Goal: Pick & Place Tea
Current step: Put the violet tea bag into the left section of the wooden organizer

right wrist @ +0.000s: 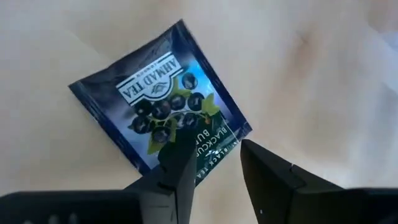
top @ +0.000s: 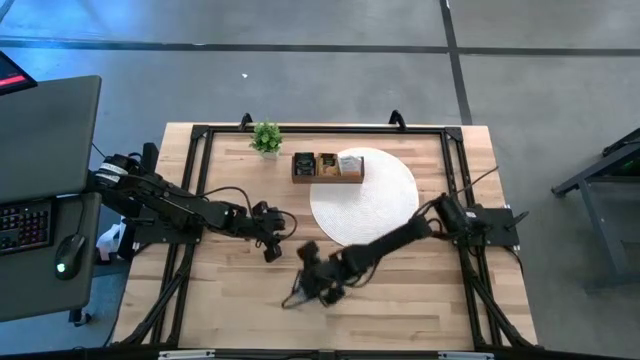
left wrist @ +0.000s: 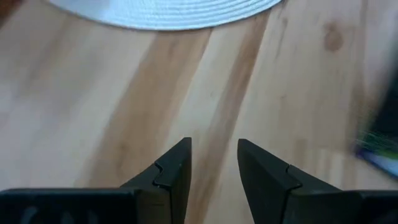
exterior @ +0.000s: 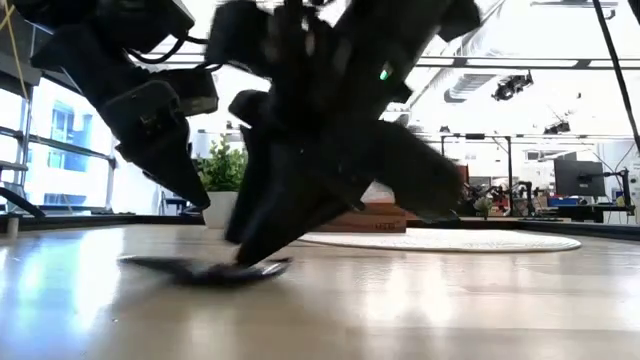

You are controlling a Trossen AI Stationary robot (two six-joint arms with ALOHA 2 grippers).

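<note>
Grey floor (top: pixel 300 70) surrounds my wooden tabletop (top: pixel 230 280), a desk with keyboard (top: pixel 25 225) alongside, bright windows (exterior: pixel 60 150) beyond.

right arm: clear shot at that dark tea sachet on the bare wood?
Probably yes. The right claw is already down at the sachet, its fingers apart over one edge. The sachet lies flat with only a right claw finger on it, and the left claw is off to the side.
</note>
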